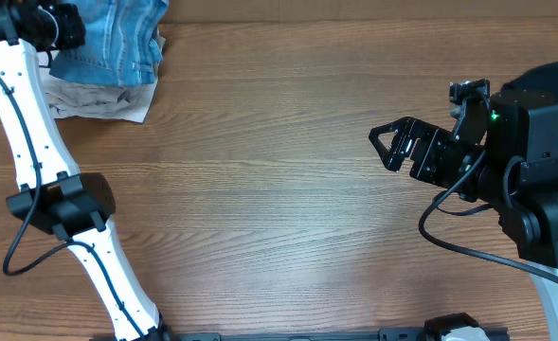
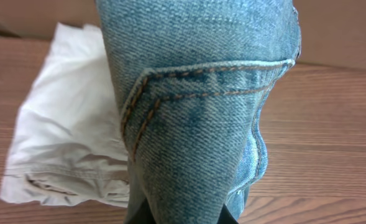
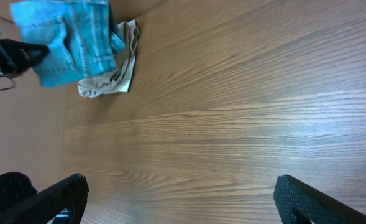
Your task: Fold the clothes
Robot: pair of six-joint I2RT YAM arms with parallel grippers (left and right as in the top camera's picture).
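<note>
1. Currently, the first risk is slippage. The left gripper [image 1: 68, 28] is clamped narrow on the jeans [image 1: 117, 38] at the far left corner of the table [image 1: 260, 189]. The hold appears to take only a fold of denim, so a fast pull may let the heavy cloth slip out.
2. Second risk: the jeans hang from the left gripper above the off-white garment [image 1: 99, 99]. Dragging the denim low toward the centre could carry that garment along, or push it off the nearby table edge.
3. Third risk: the right gripper [image 1: 385, 150] stands wide and holds nothing. It sits over bare table on the right side, well apart from the clothes. A one-handed hold would likely leave the jeans bunched rather than spread for folding.
4. Appearance, jeans: light-blue denim, bunched. A back pocket [image 2: 201, 87] is outlined in orange-brown double stitching. The cloth hangs in a rounded fold in front of the left wrist camera.
5. Appearance, off-white garment: thin, creased and loosely folded, flat on the table.
</note>
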